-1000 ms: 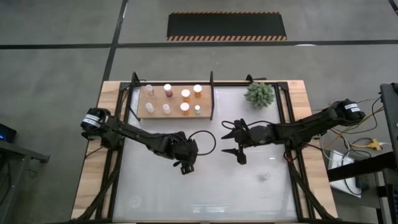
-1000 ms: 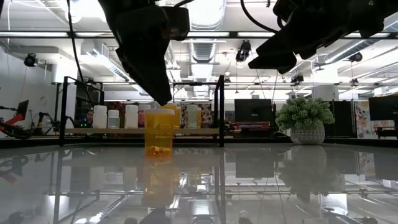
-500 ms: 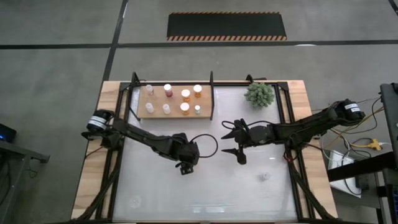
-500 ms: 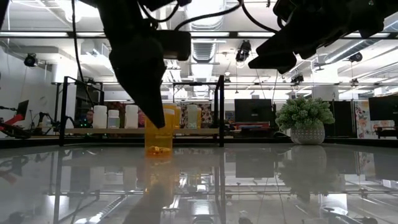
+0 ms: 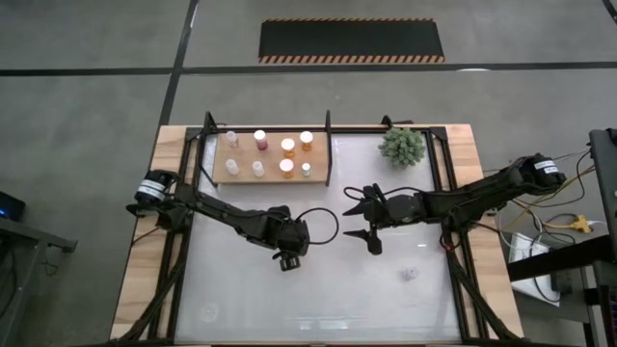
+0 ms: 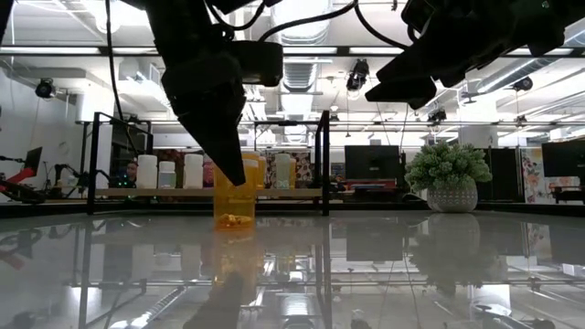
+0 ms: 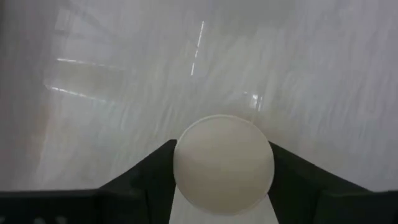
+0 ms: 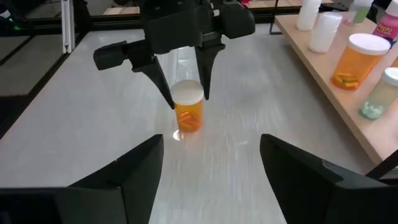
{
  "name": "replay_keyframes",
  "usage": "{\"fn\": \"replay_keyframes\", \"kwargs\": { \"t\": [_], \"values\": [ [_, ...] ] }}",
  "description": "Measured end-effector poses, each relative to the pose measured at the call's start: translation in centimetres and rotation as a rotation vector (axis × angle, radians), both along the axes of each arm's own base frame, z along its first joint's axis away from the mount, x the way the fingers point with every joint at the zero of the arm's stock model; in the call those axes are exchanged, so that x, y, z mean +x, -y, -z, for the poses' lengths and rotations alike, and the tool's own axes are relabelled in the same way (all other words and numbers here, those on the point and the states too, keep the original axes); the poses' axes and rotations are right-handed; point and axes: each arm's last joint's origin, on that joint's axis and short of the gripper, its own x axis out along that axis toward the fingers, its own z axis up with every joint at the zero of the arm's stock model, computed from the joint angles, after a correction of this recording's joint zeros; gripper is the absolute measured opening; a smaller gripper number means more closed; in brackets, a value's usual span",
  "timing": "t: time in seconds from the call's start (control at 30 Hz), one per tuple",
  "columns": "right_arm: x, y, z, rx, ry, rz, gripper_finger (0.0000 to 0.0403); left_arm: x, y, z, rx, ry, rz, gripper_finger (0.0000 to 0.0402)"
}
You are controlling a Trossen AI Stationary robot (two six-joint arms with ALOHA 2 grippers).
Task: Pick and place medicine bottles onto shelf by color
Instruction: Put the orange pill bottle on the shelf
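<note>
An orange medicine bottle (image 8: 188, 116) with a pale round cap stands upright on its base on the white table, near the middle; it also shows in the low view (image 6: 234, 199). My left gripper (image 5: 287, 254) stands over it, with one finger on each side of the cap (image 7: 222, 163). My right gripper (image 5: 351, 220) hangs open and empty to the bottle's right, above the table. The wooden shelf (image 5: 245, 154) at the far left carries several bottles, orange, white and reddish. My left gripper has the bottle's cap between its two fingers, which lie against opposite sides of the cap's rim (image 8: 175, 94). The fingers (image 8: 163, 81) come from above and point down. The bottle stands upright with its base on the table.
A spiky green plant (image 5: 402, 145) in a pot stands at the far right. A small white thing (image 5: 410, 275) lies on the table toward the near right. Black frame bars (image 5: 330, 154) edge the shelf and the table's sides.
My left gripper has come down over the orange bottle until its fingers reach the cap. The bottle has stayed in place on the table.
</note>
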Motion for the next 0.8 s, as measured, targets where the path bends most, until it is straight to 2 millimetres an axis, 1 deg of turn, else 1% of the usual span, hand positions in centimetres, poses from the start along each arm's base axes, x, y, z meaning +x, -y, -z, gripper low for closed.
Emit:
{"fn": "replay_keyframes", "kwargs": {
  "t": [0.07, 0.13, 0.23, 0.37, 0.47, 0.63, 0.73, 0.8],
  "values": [
    [0.0, 0.0, 0.0, 0.0, 0.0, 0.0, 0.0255, 0.1, 0.0, -0.4, -0.003, 0.008, 0.0, 0.0184],
    [0.0, 0.0, 0.0, 0.0, -0.001, 0.0, 0.0254, 0.0, 0.0, -1.4, -0.012, 0.018, 0.002, 0.0184],
    [0.0, 0.0, 0.1, -0.001, -0.003, 0.0, 0.0255, -0.5, -0.2, -3.6, -0.013, 0.026, 0.0, 0.0185],
    [-0.1, 0.0, 0.1, -0.002, -0.004, 0.0, 0.0254, -1.8, -1.3, -7.0, 0.031, 0.045, -0.026, 0.0195],
    [-0.1, 0.0, 0.1, 0.002, -0.003, 0.001, 0.0252, -3.3, -2.9, -9.9, 0.09, 0.104, -0.069, 0.0194],
    [0.0, 0.0, 0.1, 0.007, 0.004, 0.003, 0.0252, -6.5, -6.9, -13.6, 0.17, 0.199, -0.224, 0.019],
    [0.0, 0.0, 0.1, 0.011, 0.007, 0.004, 0.025, -8.0, -9.6, -14.9, 0.19, 0.241, -0.312, 0.019],
    [0.0, 0.0, 0.1, 0.012, 0.006, 0.005, 0.0249, -8.7, -11.4, -15.1, 0.199, 0.239, -0.38, 0.019]
  ]
}}
